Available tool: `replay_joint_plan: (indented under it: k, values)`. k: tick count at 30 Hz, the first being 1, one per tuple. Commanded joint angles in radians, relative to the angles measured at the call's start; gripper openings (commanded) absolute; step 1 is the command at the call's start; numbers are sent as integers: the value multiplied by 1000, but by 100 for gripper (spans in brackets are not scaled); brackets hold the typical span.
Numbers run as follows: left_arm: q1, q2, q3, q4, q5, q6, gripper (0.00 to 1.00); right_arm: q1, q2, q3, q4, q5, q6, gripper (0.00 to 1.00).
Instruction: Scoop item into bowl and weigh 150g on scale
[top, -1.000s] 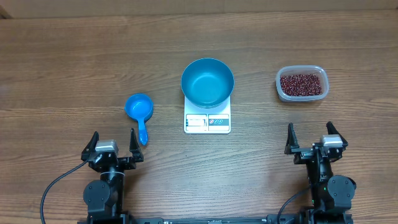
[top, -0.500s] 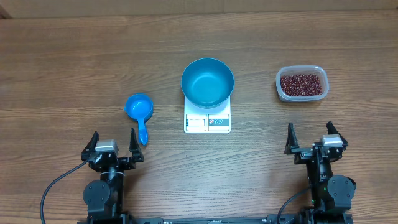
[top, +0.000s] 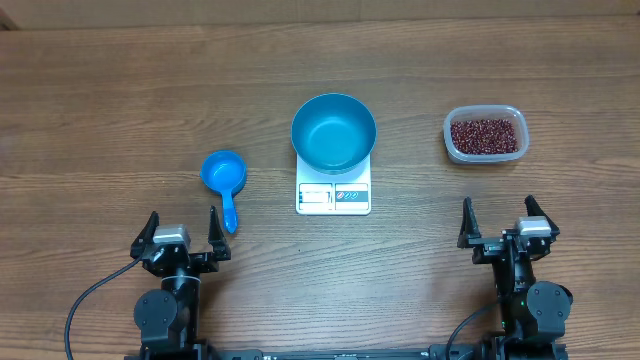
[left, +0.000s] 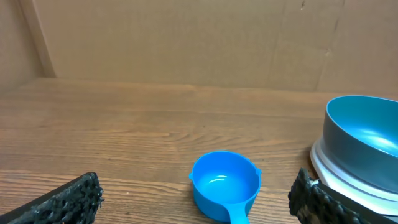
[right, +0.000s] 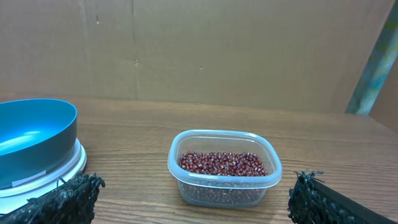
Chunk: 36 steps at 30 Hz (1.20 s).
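Nothing had moved since the earlier frames: both arms sat parked as they were, and every object kept its place. The scale (top: 333, 195) lay mid-table with its display edge toward the robot. The bowl (top: 334, 132) stood on it, empty, covering the far part of the platform. The beans (top: 485, 135) were all in the clear tub (top: 484, 108), well to the right of the scale and about level with the bowl. None showed in the bowl or loose on the table (top: 100, 100). The scoop (top: 224, 175) lay to the left of the scale, cup up and empty, its handle pointing back toward the robot. The left gripper (top: 183, 222) waited left of the scale and nearer the robot, jaws spread wide and holding nothing, with the handle's end just beside its right-hand finger. The right gripper (top: 498, 215) likewise stood wide apart and empty, right of the scale and nearer the robot, with the tub straight ahead in its wrist view. The scale's display was too small to read. This stillness suggested the task had not begun: nothing had been scooped and the bowl was bare. The likely first move was for the left gripper to take the scoop by its handle. The handle stuck out from the cup's rim, raised off the wood, so gripping it would probably call for a careful approach.
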Motion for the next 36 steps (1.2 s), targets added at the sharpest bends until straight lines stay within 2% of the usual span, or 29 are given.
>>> replay_joint_plan:
  k: [1, 30, 36]
  values:
    - [-1, -10, -3, -2, 8, 20, 100, -3, -10, -10, 8, -5, -5, 100]
    - [-1, -10, -2, -3, 13, 21, 99, -3, -10, -10, 8, -5, -5, 100]
    - [-1, -9, 76, -110, 87, 52, 100, -3, -10, -10, 8, -5, -5, 100]
